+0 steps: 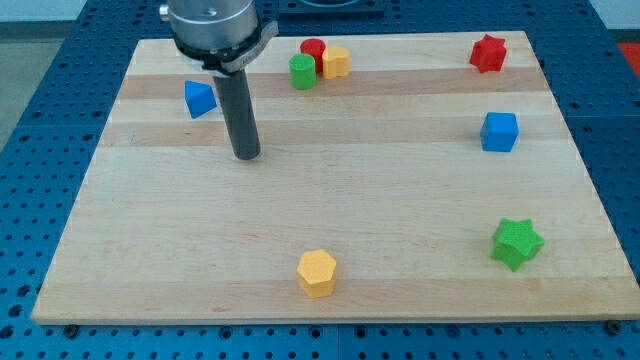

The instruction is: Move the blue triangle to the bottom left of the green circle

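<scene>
The blue triangle (199, 98) lies on the wooden board (330, 190) near the view's upper left. The green circle (302, 72) stands near the view's top centre, touching a red circle (314, 51) behind it and next to a yellow block (336, 62) on its right. My tip (246, 155) rests on the board to the lower right of the blue triangle, apart from it, and to the lower left of the green circle.
A red star (488, 53) sits at the view's top right. A blue cube (499, 131) lies at the right. A green star (517, 243) is at the lower right. A yellow hexagon (317, 272) is at the bottom centre.
</scene>
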You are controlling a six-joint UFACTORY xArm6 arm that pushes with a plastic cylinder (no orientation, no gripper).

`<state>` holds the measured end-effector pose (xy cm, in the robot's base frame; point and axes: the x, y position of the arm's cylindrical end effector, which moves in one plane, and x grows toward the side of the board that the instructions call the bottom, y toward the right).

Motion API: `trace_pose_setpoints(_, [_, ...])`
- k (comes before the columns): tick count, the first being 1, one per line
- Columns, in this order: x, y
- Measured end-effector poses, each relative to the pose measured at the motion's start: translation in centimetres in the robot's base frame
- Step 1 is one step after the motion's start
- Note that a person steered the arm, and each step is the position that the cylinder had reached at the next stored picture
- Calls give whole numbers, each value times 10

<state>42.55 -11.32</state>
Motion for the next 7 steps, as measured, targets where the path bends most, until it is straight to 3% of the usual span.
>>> trace_pose_setpoints(1, [4,-70])
trace_pose_setpoints(2, [4,-83])
trace_pose_setpoints(3, [-26,-108])
trace_pose_setpoints(7, [-85,-78])
